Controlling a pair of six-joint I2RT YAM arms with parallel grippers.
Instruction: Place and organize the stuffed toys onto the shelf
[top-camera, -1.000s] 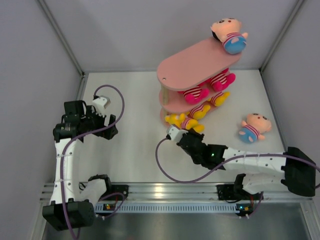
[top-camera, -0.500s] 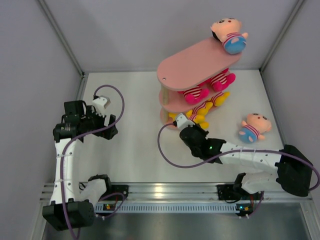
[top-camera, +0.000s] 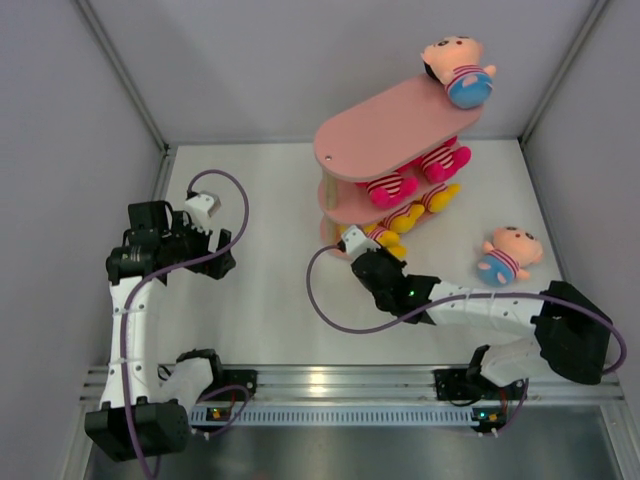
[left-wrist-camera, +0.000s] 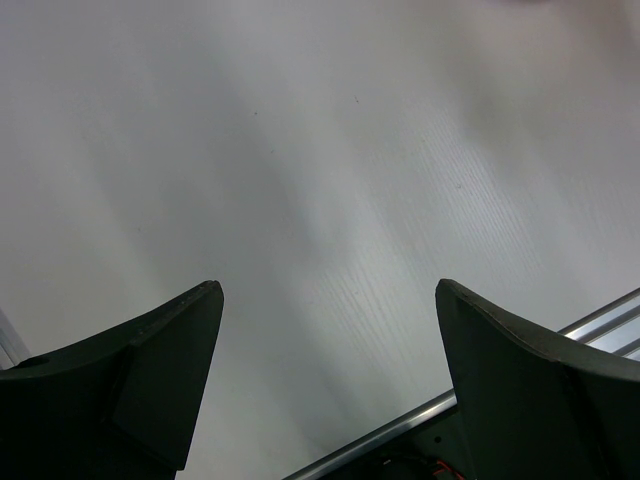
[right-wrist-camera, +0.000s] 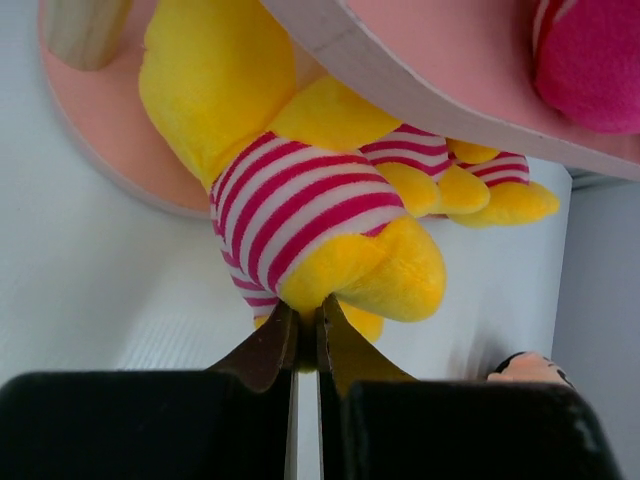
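Observation:
The pink three-tier shelf (top-camera: 395, 128) stands at the back right. A peach-headed toy (top-camera: 460, 70) lies on its top board. Two hot pink toys (top-camera: 415, 175) lie on the middle board. Yellow toys (top-camera: 425, 205) lie on the bottom board. My right gripper (right-wrist-camera: 308, 325) is shut on a yellow toy in a striped shirt (right-wrist-camera: 300, 225), pinching its lower edge, with its head on the bottom board (right-wrist-camera: 100, 130). In the top view this gripper (top-camera: 362, 252) is at the shelf's near end. Another peach-headed toy (top-camera: 508, 255) lies on the table at the right. My left gripper (left-wrist-camera: 325, 300) is open and empty above bare table.
Grey walls enclose the white table (top-camera: 260, 260) on three sides. A metal rail (top-camera: 340, 380) runs along the near edge. The left arm (top-camera: 165, 245) is raised at the left side, away from the shelf.
My right gripper has moved slightly towards the shelf's near end, carrying the yellow toy under the boards. The left arm has not moved.

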